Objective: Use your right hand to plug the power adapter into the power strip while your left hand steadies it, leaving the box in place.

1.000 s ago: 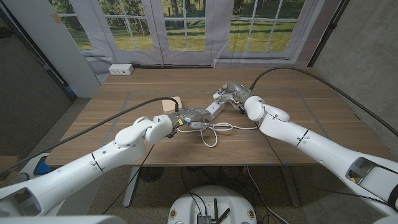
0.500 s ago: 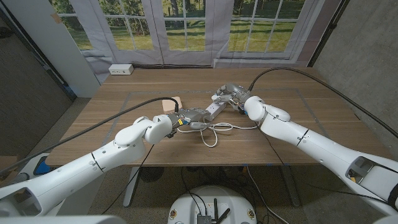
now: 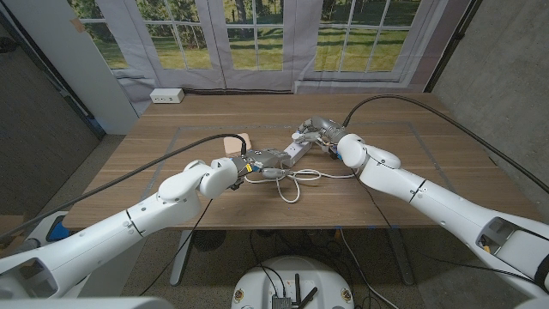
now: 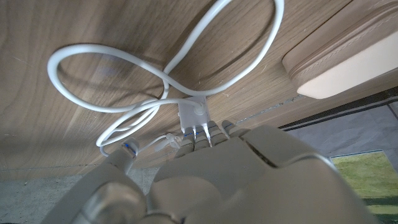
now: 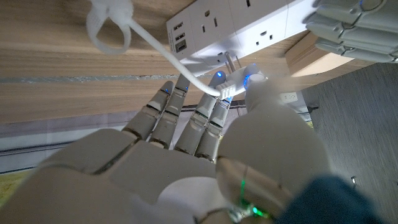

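Fingers [image 5: 181, 102] of the right hand [image 3: 316, 130] are clamped with the thumb on the adapter [image 5: 239, 73], its prongs [image 5: 229, 60] bare and pointing at the power strip [image 5: 249, 22] just beyond the fingertips, close but not in. Over the last second this hand has barely stirred, only a slight nudge at the wrist. I'd call that fine lining-up, with the push into the socket still to come. The sockets facing the fingers look free. At the strip's other end the left hand [image 3: 260, 164] has its fingers open over the strip, pinning it to the table [image 3: 171, 184], and it hasn't budged. A white cord [image 3: 292, 182] loops loosely on the near side of both hands. The box [image 3: 233, 144] sits just beside the left hand, untouched; what's inside it, I can't tell.
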You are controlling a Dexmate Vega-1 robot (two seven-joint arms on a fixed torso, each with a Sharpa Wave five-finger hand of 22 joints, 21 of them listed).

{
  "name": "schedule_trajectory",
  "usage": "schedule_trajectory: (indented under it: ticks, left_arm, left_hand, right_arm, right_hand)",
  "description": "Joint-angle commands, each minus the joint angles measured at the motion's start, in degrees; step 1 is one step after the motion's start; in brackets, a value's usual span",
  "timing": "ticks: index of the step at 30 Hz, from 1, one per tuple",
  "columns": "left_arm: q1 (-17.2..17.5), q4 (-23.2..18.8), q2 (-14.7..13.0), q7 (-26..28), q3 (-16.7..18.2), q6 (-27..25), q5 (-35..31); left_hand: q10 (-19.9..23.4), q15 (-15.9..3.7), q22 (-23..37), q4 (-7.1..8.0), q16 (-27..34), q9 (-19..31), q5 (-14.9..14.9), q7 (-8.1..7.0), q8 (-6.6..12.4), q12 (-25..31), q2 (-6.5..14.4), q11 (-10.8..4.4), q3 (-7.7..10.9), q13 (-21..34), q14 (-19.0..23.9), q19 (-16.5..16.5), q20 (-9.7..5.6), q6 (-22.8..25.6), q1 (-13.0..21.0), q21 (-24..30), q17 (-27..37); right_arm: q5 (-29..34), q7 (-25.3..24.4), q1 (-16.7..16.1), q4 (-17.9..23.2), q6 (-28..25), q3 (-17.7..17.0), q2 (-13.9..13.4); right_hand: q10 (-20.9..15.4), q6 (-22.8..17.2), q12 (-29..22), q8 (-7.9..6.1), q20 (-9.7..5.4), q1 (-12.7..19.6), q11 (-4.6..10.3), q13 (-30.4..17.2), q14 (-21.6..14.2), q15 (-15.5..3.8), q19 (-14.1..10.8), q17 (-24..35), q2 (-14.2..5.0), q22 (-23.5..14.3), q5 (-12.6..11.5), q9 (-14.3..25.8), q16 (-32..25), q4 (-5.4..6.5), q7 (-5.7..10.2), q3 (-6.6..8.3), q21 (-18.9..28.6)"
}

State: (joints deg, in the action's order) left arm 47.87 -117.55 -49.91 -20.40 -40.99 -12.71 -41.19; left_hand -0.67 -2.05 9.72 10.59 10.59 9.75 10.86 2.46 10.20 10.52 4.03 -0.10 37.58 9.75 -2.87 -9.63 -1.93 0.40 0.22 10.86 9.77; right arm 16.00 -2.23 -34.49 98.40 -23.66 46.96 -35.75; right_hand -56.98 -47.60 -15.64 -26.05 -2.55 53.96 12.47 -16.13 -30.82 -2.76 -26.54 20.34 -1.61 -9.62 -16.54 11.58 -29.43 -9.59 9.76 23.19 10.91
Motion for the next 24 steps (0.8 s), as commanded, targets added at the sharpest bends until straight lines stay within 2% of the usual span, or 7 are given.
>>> schedule_trajectory:
  ticks: [1, 24]
  left_arm:
    - [-0.2, 0.0, 0.1, -0.3, -0.1, 0.0, 0.0]
    - [-1.1, 0.6, 0.8, -1.3, -0.8, -0.2, 0.2]
  left_hand:
    - [0.3, 0.10, 0.2, 0.05, -0.1, 0.2, 0.2, 0.00, 0.20, 0.3, 6.6, -0.08, 0.25, 0.1, 0.4, -0.9, -4.56, 0.4, -0.4, 0.4, 0.0]
    - [0.5, 0.05, 0.2, 0.04, -0.2, 0.2, 0.2, -0.08, 0.18, 0.3, 6.6, -0.10, 0.40, 0.1, 0.5, -0.7, -4.62, 0.4, -0.4, 0.4, 0.1]
  right_arm:
    - [-0.4, 0.3, 0.3, -1.3, 1.2, -0.4, 0.1]
    - [-1.3, 0.1, 0.4, -3.3, 2.2, -0.6, 0.9]
  right_hand:
    - [0.4, -2.0, 0.3, -0.13, 0.21, 1.9, 0.01, -0.2, 0.1, -9.32, 0.0, 0.3, -1.34, -0.1, -0.4, 0.3, 0.1, 0.13, 2.27, 0.03, 0.1]
    - [0.6, -2.2, 0.5, -0.08, 0.24, 1.9, 0.03, -0.3, 0.1, -9.28, -0.1, 0.4, -1.43, -0.1, -0.7, 0.3, 0.3, 0.13, 2.34, -0.27, 0.2]
